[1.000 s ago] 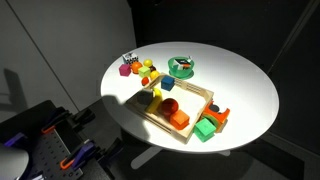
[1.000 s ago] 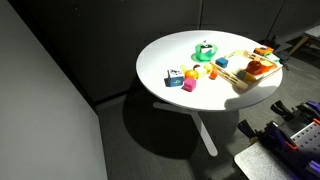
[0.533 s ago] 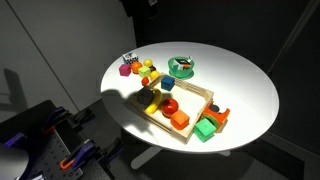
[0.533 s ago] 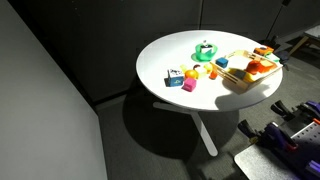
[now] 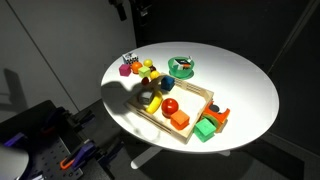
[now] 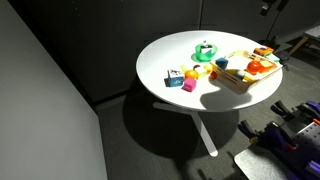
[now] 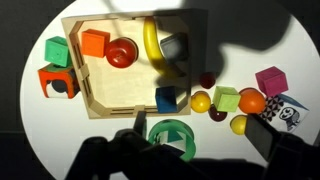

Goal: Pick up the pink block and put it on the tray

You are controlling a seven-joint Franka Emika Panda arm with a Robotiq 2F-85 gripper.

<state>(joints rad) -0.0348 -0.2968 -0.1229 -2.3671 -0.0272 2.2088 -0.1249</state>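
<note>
**Claw high above the surface, pink block outside the tray**

Wrist view: the claw (image 7: 200,132) looks down from well above the round white surface (image 7: 30,120). Its two dark fingers (image 7: 132,150) enter at the lower edge, spread wide, nothing between them: released. They lie in shadow, so detail is poor.

Pink block (image 7: 271,80): on the surface, well apart from the tray (image 7: 120,88), on the far side of a cluster of small pieces. Just beside it is a black-and-white patterned block (image 7: 290,113). Between the block and the tray lie a light green block (image 7: 227,98), an orange ball (image 7: 250,101) and two yellow balls (image 7: 201,101).

Tray contents: orange cube (image 7: 93,42), red ball (image 7: 121,52), a curved yellow piece (image 7: 150,45) and a blue block (image 7: 168,98) at the rim. A large shadow covers one corner of the tray.

Outside the tray: green bowl (image 7: 172,133) near the blue block's side; on the side away from the pink block, a green block (image 7: 55,50) and an orange block with a hole (image 7: 57,82).

In both exterior views the pink block (image 5: 125,70) (image 6: 188,87) sits near the surface edge, clear of the tray (image 5: 192,97) (image 6: 238,82).
</note>
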